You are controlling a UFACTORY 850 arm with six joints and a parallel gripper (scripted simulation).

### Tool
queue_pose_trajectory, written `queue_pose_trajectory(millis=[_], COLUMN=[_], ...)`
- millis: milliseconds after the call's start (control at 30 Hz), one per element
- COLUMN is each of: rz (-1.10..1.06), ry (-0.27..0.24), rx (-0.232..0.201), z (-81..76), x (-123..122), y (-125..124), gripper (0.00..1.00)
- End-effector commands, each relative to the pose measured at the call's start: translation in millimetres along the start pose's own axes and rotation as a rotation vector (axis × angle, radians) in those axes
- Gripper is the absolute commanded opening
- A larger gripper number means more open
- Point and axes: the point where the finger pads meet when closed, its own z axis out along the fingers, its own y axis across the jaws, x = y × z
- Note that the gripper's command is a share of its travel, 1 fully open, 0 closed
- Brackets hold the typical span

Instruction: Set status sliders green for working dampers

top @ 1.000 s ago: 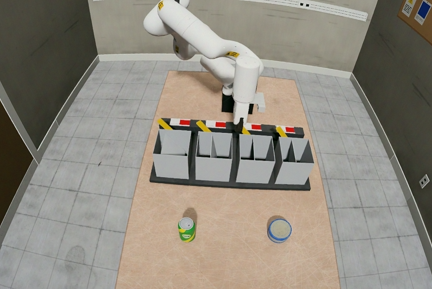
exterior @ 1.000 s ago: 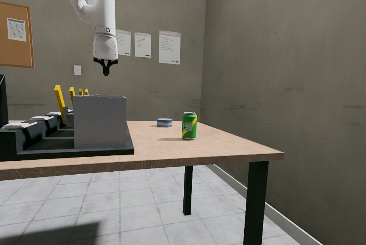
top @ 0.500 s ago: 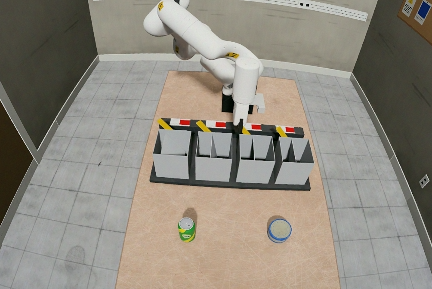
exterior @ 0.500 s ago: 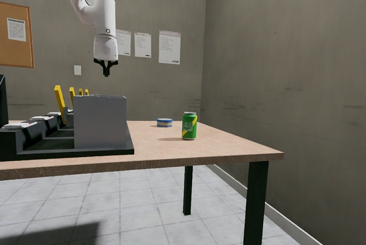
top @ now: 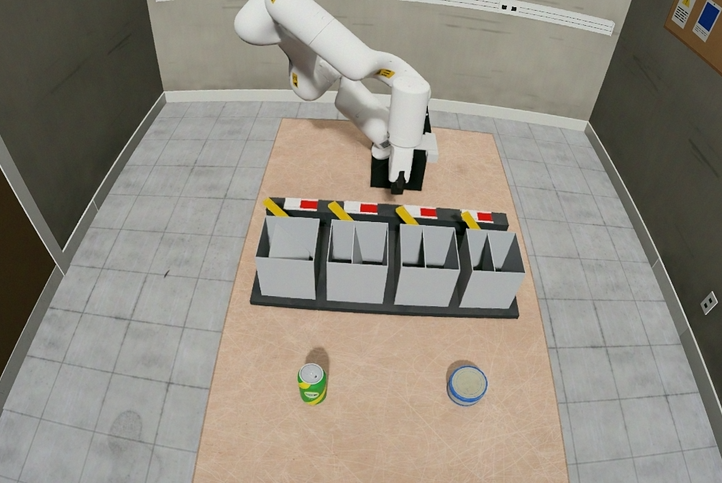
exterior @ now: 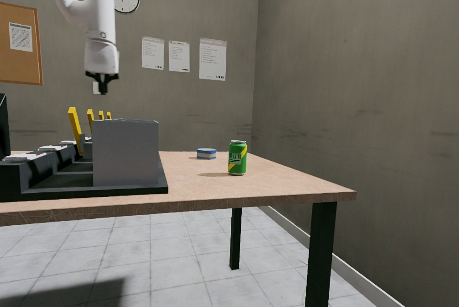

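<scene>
Four grey duct dampers stand in a row on a black base [top: 383,304]: the first [top: 288,257], second [top: 357,260], third [top: 426,264] and fourth [top: 492,269] from the left. Each has a yellow lever at its back left, such as the first one [top: 275,207]. Behind them four status sliders show red windows [top: 308,204] [top: 368,208] [top: 428,212] [top: 484,216] with white covers to their left. My gripper [top: 396,187] is shut and empty, high above the slider rail behind the gap between the second and third dampers. It also shows in the side view [exterior: 102,88].
A green soda can [top: 311,384] and a blue-rimmed round tin [top: 467,385] stand on the near half of the table. The robot's black base block [top: 399,170] sits behind the slider rail. In the side view the can [exterior: 237,157] is near the table's right edge.
</scene>
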Motion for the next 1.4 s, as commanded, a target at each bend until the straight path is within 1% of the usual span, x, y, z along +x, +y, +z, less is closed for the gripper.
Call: queue_pose_trajectory(millis=[0, 300, 333, 667, 800, 967, 1033, 1367], rz=[0.002, 0.001, 0.001, 0.001, 0.001, 0.001, 0.001, 0.001], ry=[0.003, 0.004, 0.004, 0.004, 0.004, 0.004, 0.004, 0.004], rx=[-0.007, -0.008, -0.008, -0.008, -0.008, -0.008, -0.008, -0.008], z=[-2.6, -2.8, -2.8, -0.9, 3.7, 14.0, 14.0, 45.3], x=[0.6, 1.8, 1.8, 1.8, 1.8, 1.8, 1.8, 1.9], y=[-41.5, -124.1, -126.6, -126.9, -126.8, -126.8, -126.8, -126.6], gripper=[0.0, 0.0, 0.0, 0.0, 0.0, 0.0, 0.0, 0.0])
